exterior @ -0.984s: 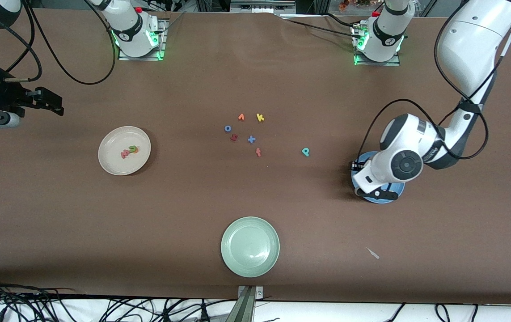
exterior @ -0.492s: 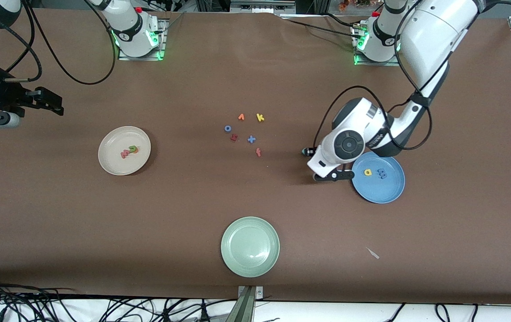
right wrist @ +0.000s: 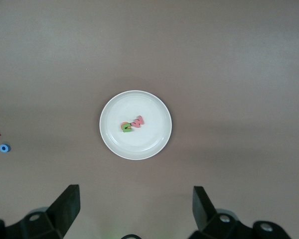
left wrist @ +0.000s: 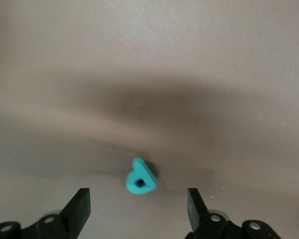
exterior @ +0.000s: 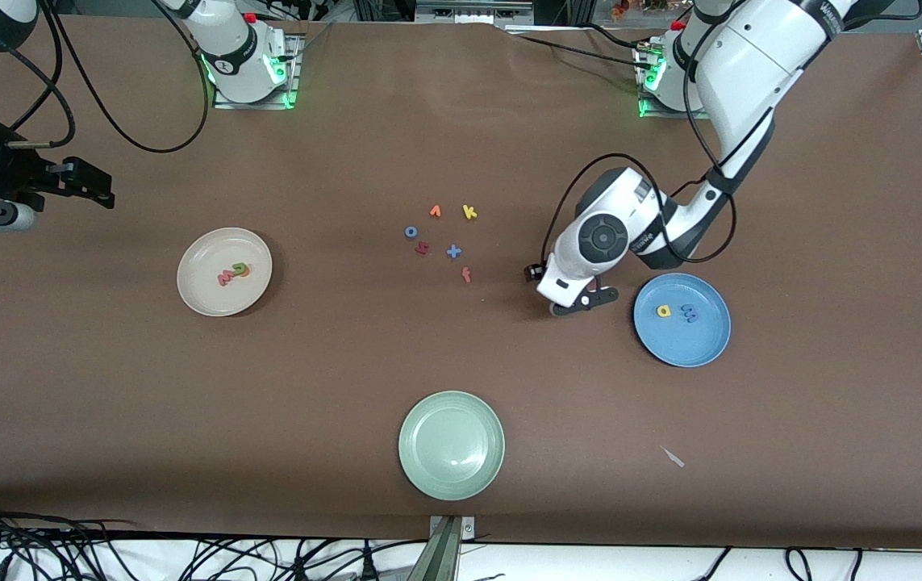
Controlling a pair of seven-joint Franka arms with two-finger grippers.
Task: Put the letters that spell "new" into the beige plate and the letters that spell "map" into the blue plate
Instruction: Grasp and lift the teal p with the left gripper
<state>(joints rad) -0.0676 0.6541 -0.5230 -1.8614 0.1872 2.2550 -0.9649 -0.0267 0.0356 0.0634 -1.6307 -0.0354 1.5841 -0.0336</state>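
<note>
The teal p (left wrist: pixel 140 177) lies on the brown table just ahead of my left gripper (left wrist: pixel 138 206), which hangs low over it, open, touching nothing. In the front view the left gripper (exterior: pixel 559 287) hides the p. The blue plate (exterior: pixel 686 349) beside it holds the yellow a (exterior: pixel 663 311) and blue m (exterior: pixel 689 313). The beige plate (exterior: pixel 201 297) holds the green n (exterior: pixel 241 268) and pink w (exterior: pixel 225 278), with the orange e (right wrist: pixel 123 125) partly under the n. My right gripper (exterior: pixel 93 184) waits open at the right arm's end of the table.
A pale green plate (exterior: pixel 451 472) sits near the front edge. Loose letters lie mid-table: orange v (exterior: pixel 435 211), yellow k (exterior: pixel 469 212), blue o (exterior: pixel 410 232), a red letter (exterior: pixel 422 248), blue x (exterior: pixel 453 252), red-orange f (exterior: pixel 466 275). A white scrap (exterior: pixel 673 457) lies nearer the camera than the blue plate.
My left arm has swung from over the blue plate to above the teal p, uncovering the a and m in the plate. The right arm has not moved.
</note>
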